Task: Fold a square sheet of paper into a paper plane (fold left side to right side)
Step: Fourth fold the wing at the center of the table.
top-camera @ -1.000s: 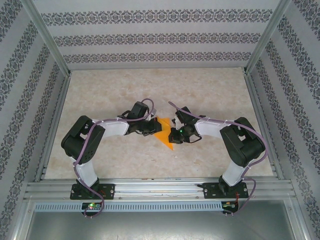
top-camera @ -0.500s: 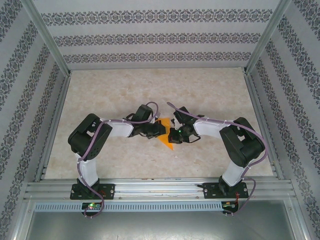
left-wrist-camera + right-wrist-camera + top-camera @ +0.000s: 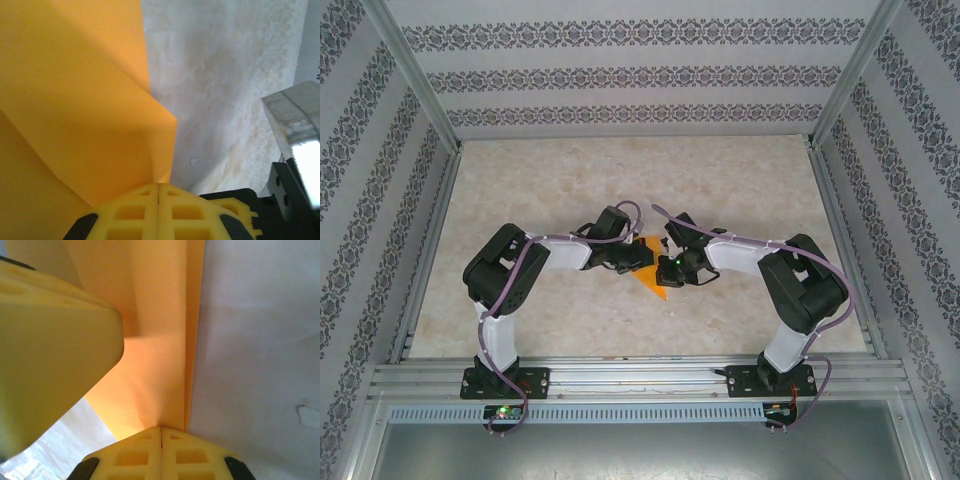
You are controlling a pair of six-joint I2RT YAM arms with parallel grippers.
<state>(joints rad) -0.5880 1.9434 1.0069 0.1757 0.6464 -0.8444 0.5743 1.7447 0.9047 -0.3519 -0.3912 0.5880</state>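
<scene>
The orange sheet of paper (image 3: 653, 279), folded into an angular pointed shape, sits between my two grippers at the middle of the table. My left gripper (image 3: 639, 261) is at its left side and my right gripper (image 3: 666, 268) at its right side, almost touching each other. In the left wrist view the fingertips (image 3: 159, 186) are pressed together with a raised flap of the paper (image 3: 90, 100) running out from them. In the right wrist view the gripper (image 3: 161, 429) is shut where the paper (image 3: 155, 340) dimples, with doubled edges on the right. A left gripper finger (image 3: 50, 340) looms close by.
The marbled tabletop (image 3: 620, 180) stretches free behind and beside the arms. Metal frame rails (image 3: 420, 250) and patterned walls close it in on the left, right and back. A rail (image 3: 640, 380) with both arm bases runs along the near edge.
My left arm has swung its gripper to the right over the paper, so less orange shows on the left. The right gripper has hardly moved.
</scene>
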